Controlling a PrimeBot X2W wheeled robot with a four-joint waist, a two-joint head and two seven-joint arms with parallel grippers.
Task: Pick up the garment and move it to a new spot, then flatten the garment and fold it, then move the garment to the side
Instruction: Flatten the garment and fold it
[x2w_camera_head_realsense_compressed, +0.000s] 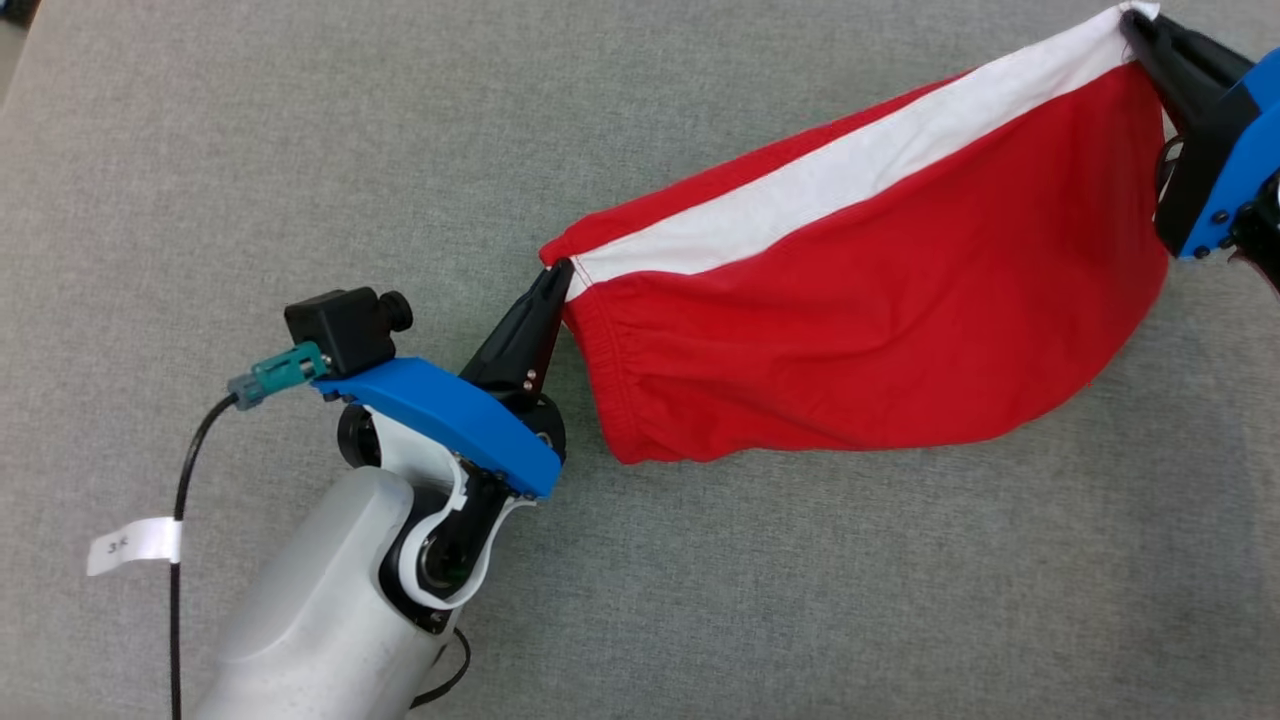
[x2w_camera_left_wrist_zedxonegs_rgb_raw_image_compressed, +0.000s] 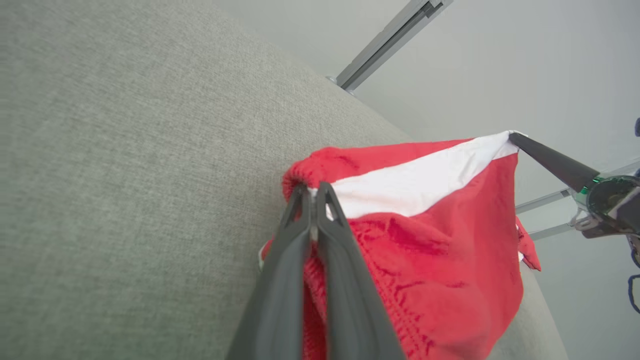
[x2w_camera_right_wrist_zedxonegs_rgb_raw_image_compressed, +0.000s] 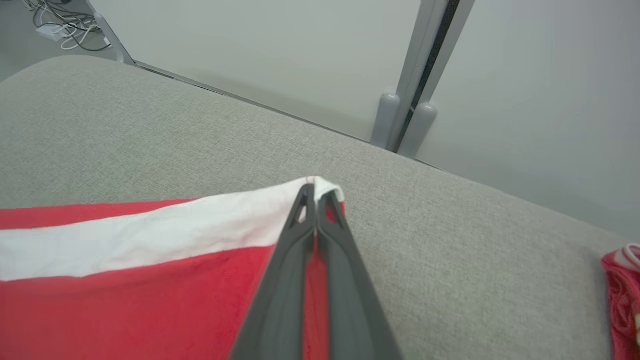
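Head view, garment (x2w_camera_head_realsense_compressed: 860, 330) apparently hanging between pincers (x2w_camera_head_realsense_compressed: 558, 268) (x2w_camera_head_realsense_compressed: 1135, 20)

A small white paper tag (x2w_camera_head_realsense_compressed: 135, 545) is wrapped round the black cable (x2w_camera_head_realsense_compressed: 175, 630), low and to the left of the left gripper (x2w_camera_head_realsense_compressed: 556, 275) in the head view and well apart from it. It bears two dark handwritten characters. The first reads as a 3, while the second is too small and faint to tell, perhaps a K or a 5.
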